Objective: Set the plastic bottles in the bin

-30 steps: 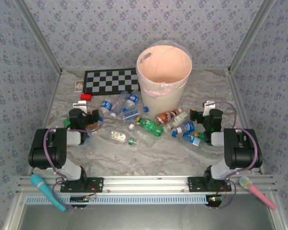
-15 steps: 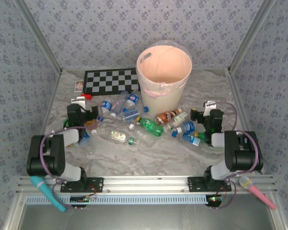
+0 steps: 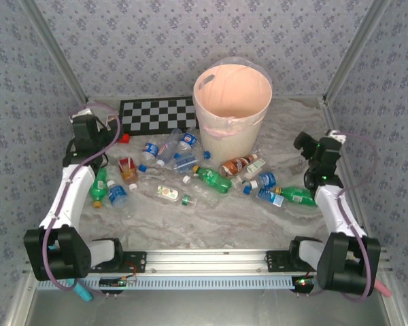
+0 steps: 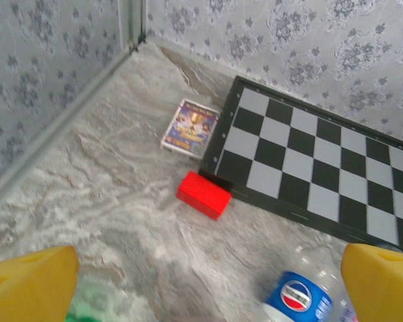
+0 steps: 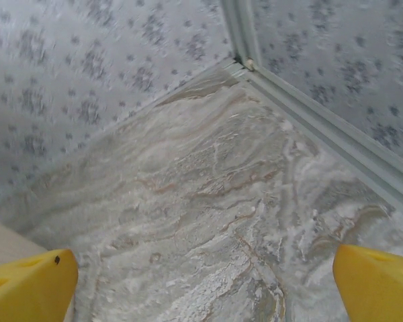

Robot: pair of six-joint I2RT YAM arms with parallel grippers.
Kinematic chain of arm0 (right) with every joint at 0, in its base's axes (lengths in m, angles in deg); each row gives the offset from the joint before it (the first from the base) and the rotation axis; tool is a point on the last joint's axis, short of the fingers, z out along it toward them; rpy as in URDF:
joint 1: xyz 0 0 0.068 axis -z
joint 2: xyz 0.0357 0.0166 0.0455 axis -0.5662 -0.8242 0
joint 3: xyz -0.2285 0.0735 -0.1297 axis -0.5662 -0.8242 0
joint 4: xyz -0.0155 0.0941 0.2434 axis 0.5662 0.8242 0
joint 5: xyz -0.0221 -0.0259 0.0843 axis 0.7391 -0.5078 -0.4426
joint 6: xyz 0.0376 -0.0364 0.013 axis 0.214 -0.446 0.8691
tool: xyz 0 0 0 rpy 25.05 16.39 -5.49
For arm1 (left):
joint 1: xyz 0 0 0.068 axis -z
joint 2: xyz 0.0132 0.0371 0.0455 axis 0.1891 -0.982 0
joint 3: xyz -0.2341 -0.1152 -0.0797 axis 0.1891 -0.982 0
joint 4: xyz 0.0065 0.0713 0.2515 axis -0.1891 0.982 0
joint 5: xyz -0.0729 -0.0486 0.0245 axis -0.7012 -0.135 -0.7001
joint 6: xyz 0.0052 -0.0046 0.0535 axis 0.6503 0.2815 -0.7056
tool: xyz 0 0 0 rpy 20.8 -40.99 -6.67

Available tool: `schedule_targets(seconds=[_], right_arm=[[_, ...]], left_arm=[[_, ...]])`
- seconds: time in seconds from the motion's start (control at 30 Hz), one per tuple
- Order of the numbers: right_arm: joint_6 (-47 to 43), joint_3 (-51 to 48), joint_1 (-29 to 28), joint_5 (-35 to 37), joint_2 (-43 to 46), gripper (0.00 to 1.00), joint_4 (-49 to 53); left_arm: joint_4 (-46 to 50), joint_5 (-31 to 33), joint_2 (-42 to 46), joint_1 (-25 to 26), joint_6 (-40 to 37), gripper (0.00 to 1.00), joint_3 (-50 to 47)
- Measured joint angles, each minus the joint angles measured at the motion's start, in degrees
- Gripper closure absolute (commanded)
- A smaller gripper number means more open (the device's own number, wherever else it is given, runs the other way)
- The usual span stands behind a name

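Inspection finding: the small plastic drink bottles [image 3: 214, 180] are lying scattered on the marbled table [image 3: 224, 224] in front of the large round cream-pink plastic bin [image 3: 232, 102]. What I am seeing of the bin's inside is showing no bottle.

I am holding my left gripper [image 3: 87, 125] raised, its yellow fingers [image 4: 33, 282] spread wide with nothing between them. It is looking down past a small red block [image 4: 203, 194] that is lying against the near edge of a black-and-grey chessboard [image 4: 322, 168] ahead of it. A clear bottle with a blue label [image 4: 297, 298] is lying below the gripper, just inside one finger. Its long axis appears to be running forward from the tool, across the line between the fingers, though part of it is cut off.

I am holding my right gripper [image 3: 318, 146] equally wide and empty, and it is facing bare table towards the far corner. A green plastic bottle [image 3: 296, 195] is lying behind and below it, towards its own base, with its long axis pointing roughly at the other arm.

Judgement: the left arm is standing nearer a graspable bottle and is needing a short sideways shift and a descent. The right is needing to turn back first.
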Motion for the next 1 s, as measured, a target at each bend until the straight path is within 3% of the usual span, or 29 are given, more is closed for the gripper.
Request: schedule_targets(seconds=[0.2,0.43,0.73,1.0], right_arm=[[11.3,2.0,6.0,-6.8,2.4,0.01,14.2],[16.4,3.4,6.1,-9.8,5.9,0.01,31.1],[22.7,4.7,1.9,-8.7,10.1,0.02,51.6],[30.8,-0.8,1.6,-10.1,10.0,0.1,53.9]], left_arm=[[5.7,-7.0,2.3,1.1,6.6,0.0,-0.6],[8.7,-8.8,2.5,9.6,9.4,0.0,-0.7],[9.8,-3.3,1.7,19.6,12.3,0.0,-1.1],[10.1,0.7,0.5,27.2,9.2,0.0,-4.0]])
